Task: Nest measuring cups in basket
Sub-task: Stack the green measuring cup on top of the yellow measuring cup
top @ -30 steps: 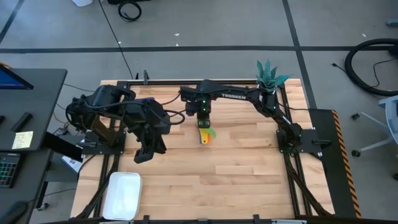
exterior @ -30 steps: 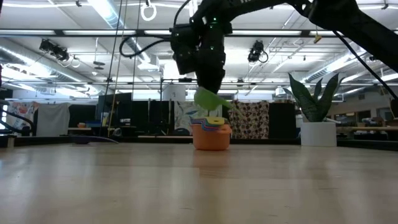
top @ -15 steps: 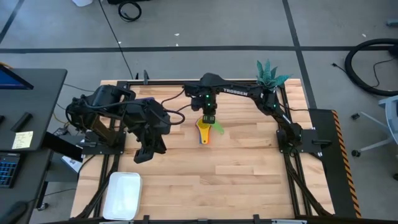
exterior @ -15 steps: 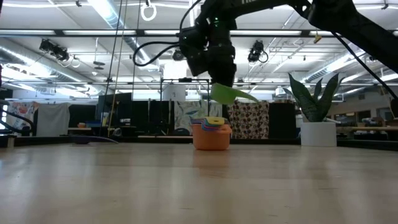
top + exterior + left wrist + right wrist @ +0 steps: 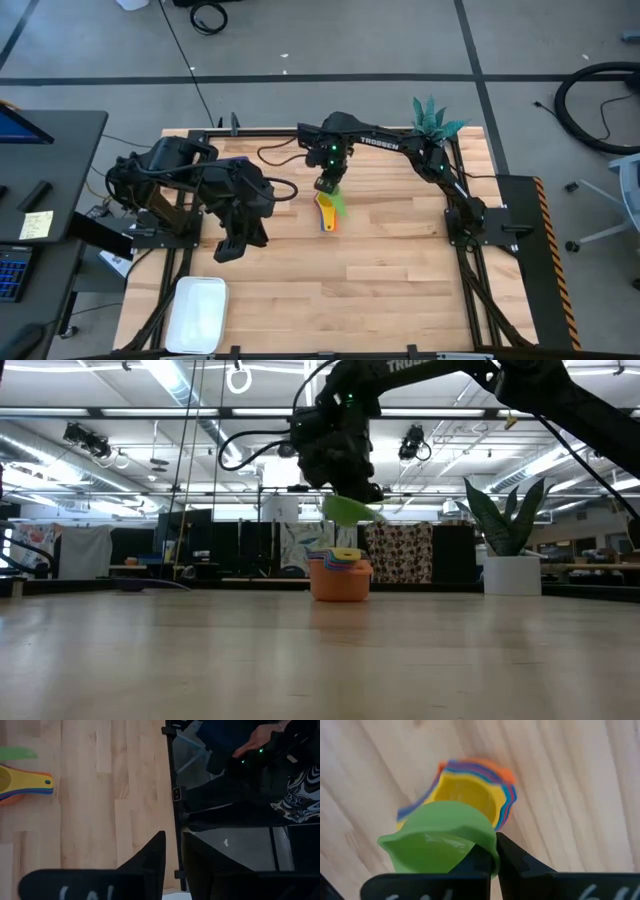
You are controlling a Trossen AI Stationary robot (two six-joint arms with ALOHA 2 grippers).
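1. Green plastic shows in the right gripper (image 5: 352,488): its fingers are pinched together on the green measuring cup (image 5: 439,843), which hangs in the air just above the stack of nested measuring cups (image 5: 340,576).
2. The stack stands on the wooden table (image 5: 400,270) near the middle of its far half. An orange cup is the outermost, with blue and red rims inside it and a yellow cup (image 5: 467,796) on top.
3. In the right wrist view the green cup covers part of the yellow one, its bowl open toward the camera.
4. In the high view the stack's handles (image 5: 326,218) point toward the near edge of the table, and the green cup (image 5: 337,204) sits just to their right.
5. The white basket (image 5: 197,313) lies at the near left corner of the table, well apart from the stack and with no cup in it.
6. The left gripper (image 5: 228,247) waits over the left side of the table, to the right of its arm's base. Its fingers are slightly open.
7. A potted plant (image 5: 433,122) stands at the far right corner.
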